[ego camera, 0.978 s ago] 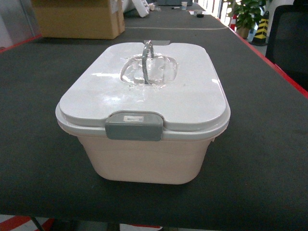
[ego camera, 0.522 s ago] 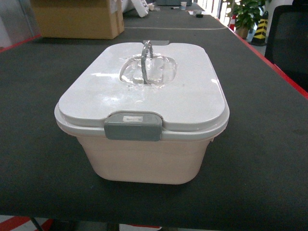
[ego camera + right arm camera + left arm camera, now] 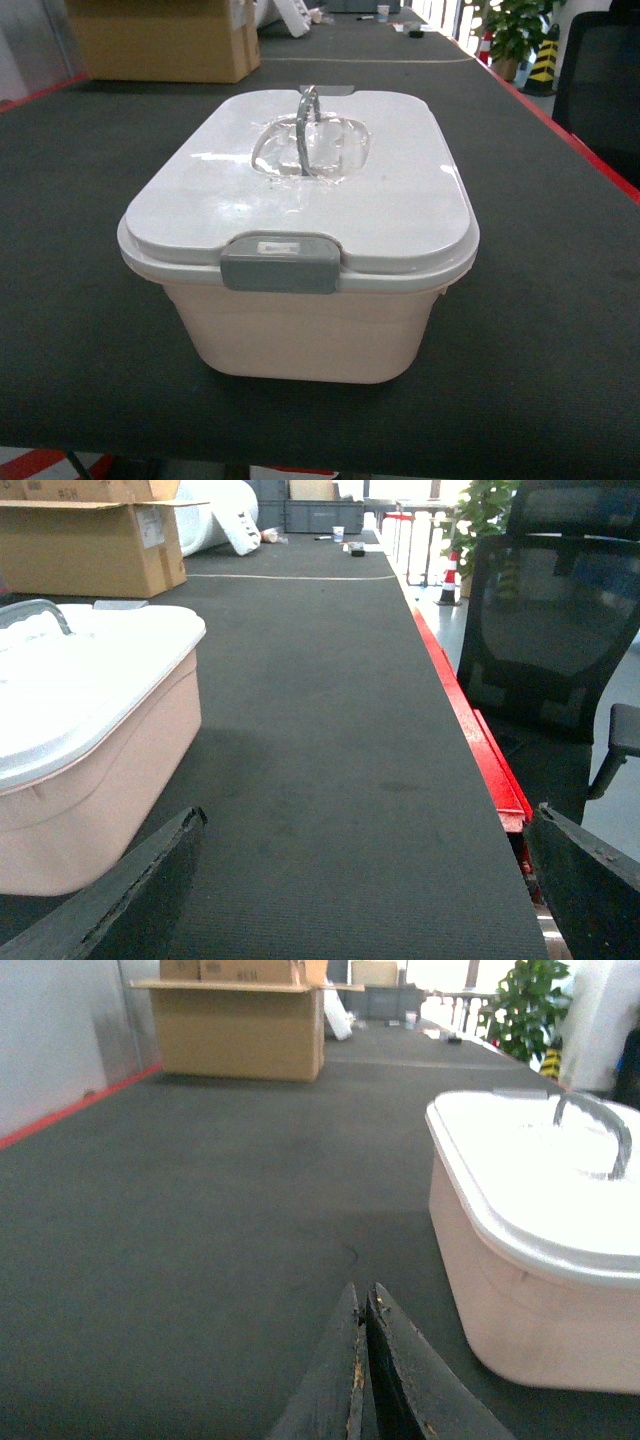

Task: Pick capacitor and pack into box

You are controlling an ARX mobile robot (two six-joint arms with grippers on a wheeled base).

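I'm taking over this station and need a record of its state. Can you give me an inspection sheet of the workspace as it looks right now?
Surface: dark grey mat with a red edge on the right side.
Job's things: box stands on the mat, white lid on, grey latch down at the near side, grey handle upright. Capacitor: nothing seen in any view.
Clutter: brown cardboard carton at the far left of the table.
Grippers: left gripper shut, low over the mat left of the box; right gripper open wide, right of the box, holding nothing.
Cables: nothing seen.
Surroundings: black mesh chair beside the table, potted plant beyond.
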